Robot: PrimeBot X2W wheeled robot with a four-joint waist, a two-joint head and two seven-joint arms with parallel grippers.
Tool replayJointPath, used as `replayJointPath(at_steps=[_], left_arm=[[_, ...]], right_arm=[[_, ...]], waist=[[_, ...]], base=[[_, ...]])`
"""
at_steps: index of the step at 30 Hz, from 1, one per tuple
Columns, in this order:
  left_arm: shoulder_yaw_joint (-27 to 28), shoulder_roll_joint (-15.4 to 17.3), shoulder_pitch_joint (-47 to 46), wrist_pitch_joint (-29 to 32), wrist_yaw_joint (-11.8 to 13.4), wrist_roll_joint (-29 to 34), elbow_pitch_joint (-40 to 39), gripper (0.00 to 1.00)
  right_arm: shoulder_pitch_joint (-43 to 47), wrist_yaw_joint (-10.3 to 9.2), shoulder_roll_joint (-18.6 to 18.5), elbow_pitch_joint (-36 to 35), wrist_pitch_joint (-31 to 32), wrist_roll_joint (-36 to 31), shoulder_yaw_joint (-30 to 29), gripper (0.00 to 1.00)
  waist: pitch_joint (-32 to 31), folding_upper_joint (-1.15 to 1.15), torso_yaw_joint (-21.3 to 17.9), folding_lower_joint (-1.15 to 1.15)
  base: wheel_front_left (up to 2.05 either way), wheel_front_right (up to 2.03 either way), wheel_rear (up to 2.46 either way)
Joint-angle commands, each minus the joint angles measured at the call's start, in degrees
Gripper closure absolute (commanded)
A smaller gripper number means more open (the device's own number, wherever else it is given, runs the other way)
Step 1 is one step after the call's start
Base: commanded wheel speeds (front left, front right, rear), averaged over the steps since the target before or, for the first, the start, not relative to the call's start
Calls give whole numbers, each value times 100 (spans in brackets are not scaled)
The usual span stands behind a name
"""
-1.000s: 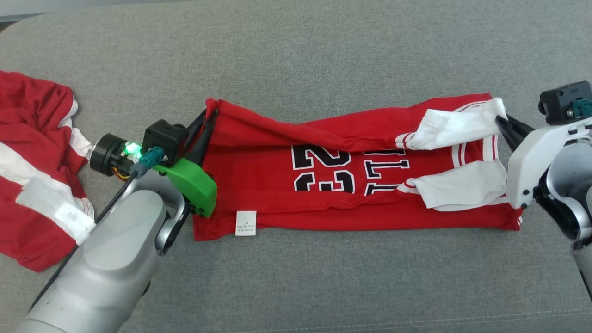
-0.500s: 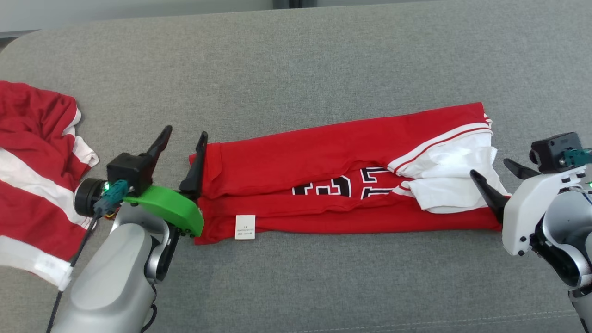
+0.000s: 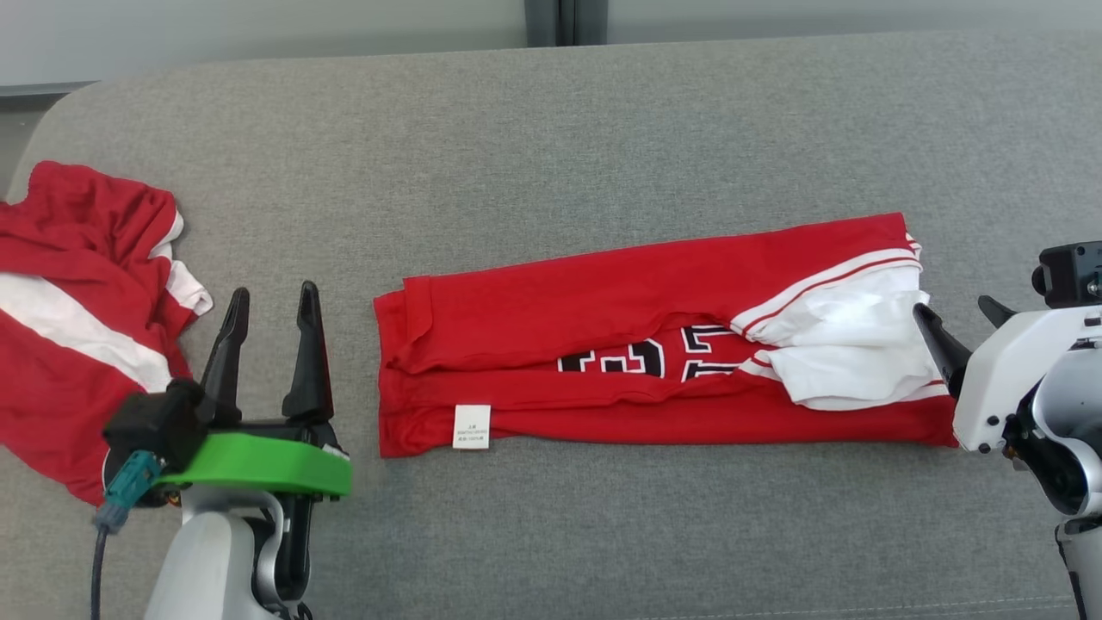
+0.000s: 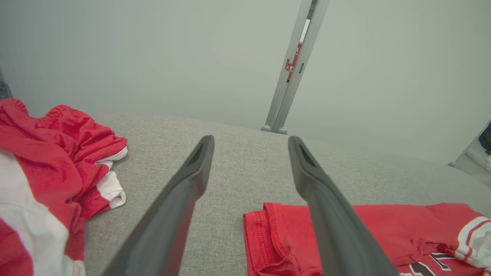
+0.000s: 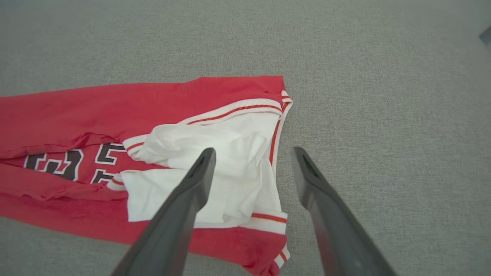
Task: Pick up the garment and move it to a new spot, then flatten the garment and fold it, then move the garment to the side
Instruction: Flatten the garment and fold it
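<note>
Now both claws have let go: a second ago the left gripper and right gripper pinched the red jersey's ends, and its upper half has since dropped over the lower (the camera tilted too). That fold mostly covers the black numerals, and the label's print is unreadable. Fingers spread wide, the left stands beside the hem and the right points at the white sleeves on the grey couch.

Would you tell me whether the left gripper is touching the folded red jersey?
Apart. The head view shows bare grey cushion between the left gripper and the jersey.
</note>
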Motion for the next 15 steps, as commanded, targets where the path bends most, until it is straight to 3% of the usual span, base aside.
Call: replayJointPath(at_steps=[1,15], left_arm=[[98,-53,171,-16,-45,93,-35,0],[214,-230,229,-16,-151,357,16,0]], right_arm=[[-120,-1,53,113,26,-77,-83,0],[-889,0,411,1668,98,-537,-648,0]], waist=[[-9,0,57,0],[224,0,472,0]], base=[[0,0,0],[0,0,0]])
